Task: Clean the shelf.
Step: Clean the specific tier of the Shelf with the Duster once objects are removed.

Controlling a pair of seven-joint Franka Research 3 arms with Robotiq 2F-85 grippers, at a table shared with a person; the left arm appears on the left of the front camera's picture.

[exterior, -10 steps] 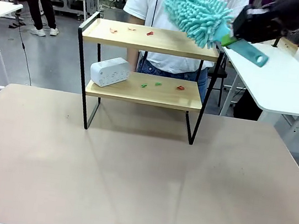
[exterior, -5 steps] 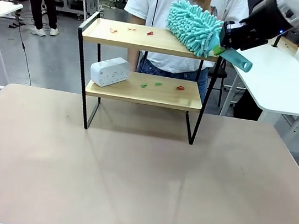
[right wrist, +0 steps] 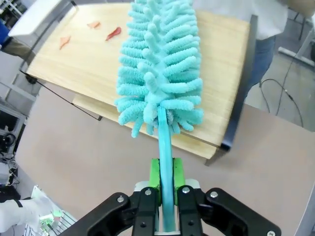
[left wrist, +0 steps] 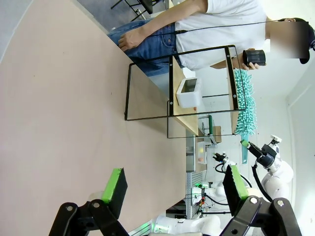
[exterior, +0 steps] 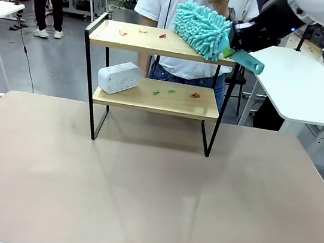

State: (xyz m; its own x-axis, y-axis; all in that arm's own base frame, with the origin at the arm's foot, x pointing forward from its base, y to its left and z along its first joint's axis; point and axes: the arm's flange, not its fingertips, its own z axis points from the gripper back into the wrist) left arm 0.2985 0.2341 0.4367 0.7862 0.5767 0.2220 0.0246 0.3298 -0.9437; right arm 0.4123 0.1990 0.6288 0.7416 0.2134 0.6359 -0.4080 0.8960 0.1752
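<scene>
The shelf (exterior: 142,45) stands at the table's far side, with several small red and orange scraps (exterior: 162,36) on its top board and green and red scraps (exterior: 171,91) on the lower one. A fluffy teal duster (exterior: 202,29) lies slanted over the top board's right end; whether it touches the wood I cannot tell. My right gripper (exterior: 238,43) is shut on the duster's teal handle (right wrist: 165,147). In the right wrist view the duster head (right wrist: 160,64) covers the board (right wrist: 83,69), and the scraps (right wrist: 113,33) lie to the left of it. My left gripper (left wrist: 174,184) hangs open over the table, well short of the shelf (left wrist: 183,109).
A white box with sockets (exterior: 118,77) sits at the left of the lower board. A person in a white shirt (exterior: 184,4) stands right behind the shelf. A white side table (exterior: 299,86) is close by on the right. The brown tabletop (exterior: 152,192) spreads in front.
My right gripper has carried the duster down and to the left, from high at the right of the shelf to over the top board's right end.
</scene>
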